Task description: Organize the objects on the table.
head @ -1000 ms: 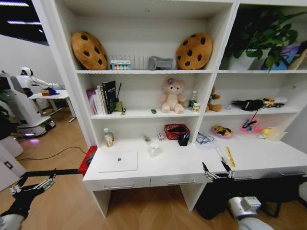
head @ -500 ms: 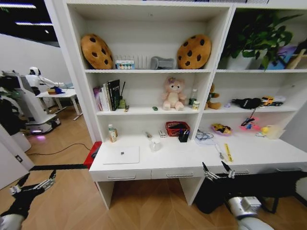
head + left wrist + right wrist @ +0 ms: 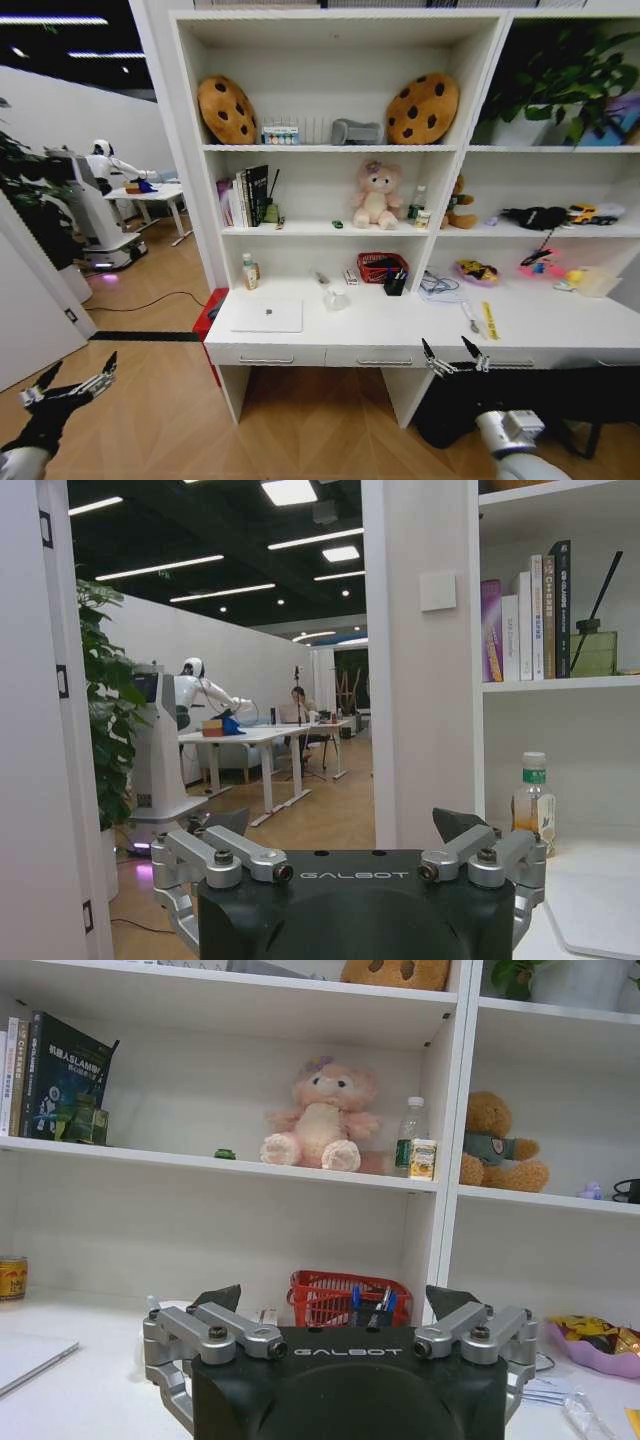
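Silver closed laptop (image 3: pixel 267 316) is lying flat on the long white desk (image 3: pixel 400 335); judged rigid, smooth, heavy, best gripped at an edge. Left gripper (image 3: pixel 68 388) and right gripper (image 3: pixel 453 357) are hanging open, empty, short of it.

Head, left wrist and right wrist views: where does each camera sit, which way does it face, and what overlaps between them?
Head view: high on the robot, looking forward and down at the table with the laptop; left gripper and right gripper both open, held low short of the table.
Left wrist view: behind the left gripper, facing the table's left end, a bottle and the room beyond.
Right wrist view: behind the right gripper, facing the red basket and pink bear.
Shared: head and right wrist views both show the basket and bear.
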Available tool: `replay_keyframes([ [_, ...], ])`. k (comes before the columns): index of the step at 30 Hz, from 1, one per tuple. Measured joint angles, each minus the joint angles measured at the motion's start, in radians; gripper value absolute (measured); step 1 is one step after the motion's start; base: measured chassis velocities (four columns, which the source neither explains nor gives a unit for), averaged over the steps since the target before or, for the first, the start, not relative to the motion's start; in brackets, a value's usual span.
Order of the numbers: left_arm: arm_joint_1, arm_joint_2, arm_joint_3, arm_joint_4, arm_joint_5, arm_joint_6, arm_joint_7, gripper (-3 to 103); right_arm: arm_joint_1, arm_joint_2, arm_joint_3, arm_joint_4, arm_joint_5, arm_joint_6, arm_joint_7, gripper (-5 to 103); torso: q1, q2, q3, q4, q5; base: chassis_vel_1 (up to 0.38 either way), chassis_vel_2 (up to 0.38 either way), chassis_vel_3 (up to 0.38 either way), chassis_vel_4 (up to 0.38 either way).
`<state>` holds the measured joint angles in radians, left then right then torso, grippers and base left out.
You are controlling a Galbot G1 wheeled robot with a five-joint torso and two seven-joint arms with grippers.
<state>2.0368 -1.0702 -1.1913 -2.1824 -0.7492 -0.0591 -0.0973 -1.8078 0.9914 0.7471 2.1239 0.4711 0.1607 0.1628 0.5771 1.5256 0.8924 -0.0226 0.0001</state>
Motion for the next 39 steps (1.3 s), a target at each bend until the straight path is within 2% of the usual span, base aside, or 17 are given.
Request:
replay_keyframes([
  [24, 0.0, 0.0, 0.0, 0.0, 0.0, 0.0, 0.0, 100, 0.0, 0.0, 0.0, 0.0, 0.0, 0.0, 0.0, 100, 0.0, 0.0, 0.0, 0.0, -0.0001, 0.005, -0.008, -0.004, 0.008],
  [35, 0.0, 0.0, 0.0, 0.0, 0.0, 0.0, 0.0, 100, 0.0, 0.0, 0.0, 0.0, 0.0, 0.0, 0.0, 100, 0.0, 0.0, 0.0, -0.0002, 0.0002, 0.142, -0.133, -0.135, 0.132],
  [38, 0.0, 0.0, 0.0, 0.0, 0.0, 0.0, 0.0, 100, 0.0, 0.0, 0.0, 0.0, 0.0, 0.0, 0.0, 100, -0.001, 0.0, 0.0, -0.0002, -0.0011, 0.187, -0.201, -0.144, 0.193],
  [39, 0.0, 0.0, 0.0, 0.0, 0.0, 0.0, 0.0, 100, 0.0, 0.0, 0.0, 0.0, 0.0, 0.0, 0.0, 100, -0.001, 0.001, 0.0, -0.0001, 0.0007, 0.17, -0.168, -0.128, 0.145],
])
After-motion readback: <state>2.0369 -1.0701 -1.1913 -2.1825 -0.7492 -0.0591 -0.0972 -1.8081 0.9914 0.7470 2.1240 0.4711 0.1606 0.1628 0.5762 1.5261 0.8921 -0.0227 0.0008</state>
